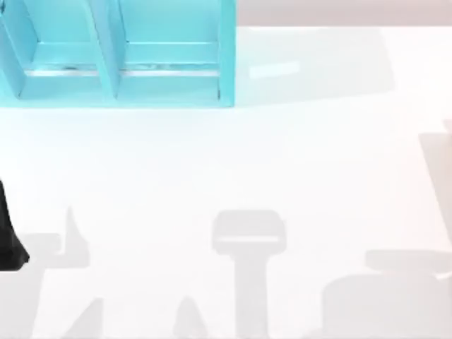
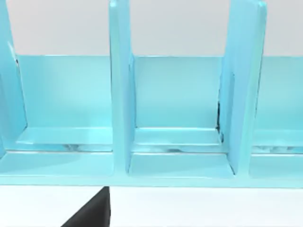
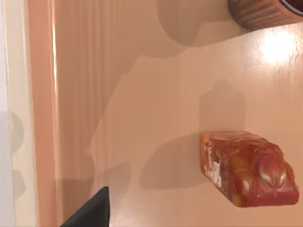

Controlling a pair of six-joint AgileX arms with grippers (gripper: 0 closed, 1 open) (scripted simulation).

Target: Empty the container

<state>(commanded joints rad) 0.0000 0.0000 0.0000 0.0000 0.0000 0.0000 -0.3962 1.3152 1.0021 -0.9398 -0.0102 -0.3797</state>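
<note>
Open white table, one rack blocking the upper left

The turquoise rack (image 1: 120, 53) is occupying the top view's upper left, its upright dividers (image 2: 120, 90) walling narrow bays; the white table (image 1: 282, 162) is lying bare from centre to right. In my right wrist view, an orange-red packet (image 3: 248, 170) is sitting on the tan tray floor (image 3: 142, 94).

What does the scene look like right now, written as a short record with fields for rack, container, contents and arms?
rack: light blue divided rack at the table's far left, compartments bare
container: peach tray with a raised rim, in the right wrist view
contents: red-orange packet lying on the tray floor; brown ribbed item at the frame edge
left arm: dark part at the table's left edge, facing the rack
right arm: camera above the tray
</note>
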